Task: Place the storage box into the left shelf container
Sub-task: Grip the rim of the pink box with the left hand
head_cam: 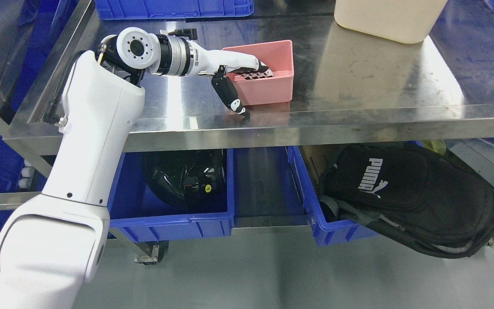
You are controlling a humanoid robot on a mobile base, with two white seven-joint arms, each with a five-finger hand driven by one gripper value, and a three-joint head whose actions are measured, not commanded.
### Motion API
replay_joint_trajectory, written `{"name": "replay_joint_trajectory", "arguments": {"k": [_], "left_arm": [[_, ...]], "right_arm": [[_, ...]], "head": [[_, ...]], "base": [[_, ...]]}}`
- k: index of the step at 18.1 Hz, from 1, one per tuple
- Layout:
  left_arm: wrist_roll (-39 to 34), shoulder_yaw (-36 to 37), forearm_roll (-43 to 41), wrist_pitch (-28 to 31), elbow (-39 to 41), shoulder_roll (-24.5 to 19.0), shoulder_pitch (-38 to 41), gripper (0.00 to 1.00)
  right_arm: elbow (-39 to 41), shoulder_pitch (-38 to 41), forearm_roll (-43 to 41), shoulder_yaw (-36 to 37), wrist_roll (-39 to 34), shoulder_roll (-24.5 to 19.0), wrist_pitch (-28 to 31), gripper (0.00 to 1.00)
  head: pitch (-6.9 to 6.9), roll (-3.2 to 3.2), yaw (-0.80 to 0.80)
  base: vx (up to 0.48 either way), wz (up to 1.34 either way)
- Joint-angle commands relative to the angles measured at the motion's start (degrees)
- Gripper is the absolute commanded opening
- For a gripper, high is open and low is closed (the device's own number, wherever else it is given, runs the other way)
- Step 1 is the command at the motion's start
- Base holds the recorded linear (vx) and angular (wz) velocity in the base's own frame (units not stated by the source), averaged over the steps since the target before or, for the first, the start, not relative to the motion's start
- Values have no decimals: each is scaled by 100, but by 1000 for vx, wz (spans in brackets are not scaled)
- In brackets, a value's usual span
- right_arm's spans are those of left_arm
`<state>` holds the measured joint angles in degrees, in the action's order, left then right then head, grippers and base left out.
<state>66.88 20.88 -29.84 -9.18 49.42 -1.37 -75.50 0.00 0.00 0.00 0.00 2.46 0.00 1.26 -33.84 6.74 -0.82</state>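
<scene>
On the steel shelf, left hand fingers straddle the pink storage box wall.

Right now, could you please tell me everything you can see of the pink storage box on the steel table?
The pink storage box is a small open-topped rectangular bin, apparently plastic, with plain smooth walls and a thin rim. It sits upright on the steel table, near its front edge and slightly skewed. The left hand has its fingers reaching over the left wall into the box, while its thumb lies outside along the front left corner. Nothing else touches it.
</scene>
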Motion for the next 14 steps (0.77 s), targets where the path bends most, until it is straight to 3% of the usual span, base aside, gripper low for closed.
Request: {"name": "replay_joint_trajectory", "arguments": {"k": [1,3,4,7,14], "left_arm": [[-51,-100,-31,-154,-705,37,-26,43],[-96,-513,127,-495,-705,37,-26,12],[-96,-698,249,-601,-705,37,-26,1],[-96,-1304,863,-638,-705,37,-26,0],[-254,-2141,4182,-602,-566,37,360,0]], "right_arm": [[100,53,9,26,0,100,-3,100],[100,53,9,26,0,100,-3,100],[100,53,9,26,0,100,-3,100],[100,53,9,26,0,100,-3,100],[100,53,9,26,0,100,-3,100]], "head": [[0,0,0],[0,0,0],[0,0,0],[0,0,0],[0,0,0]], "base": [[0,21],[2,17],[-3,-35],[-2,-45],[1,-4]]}}
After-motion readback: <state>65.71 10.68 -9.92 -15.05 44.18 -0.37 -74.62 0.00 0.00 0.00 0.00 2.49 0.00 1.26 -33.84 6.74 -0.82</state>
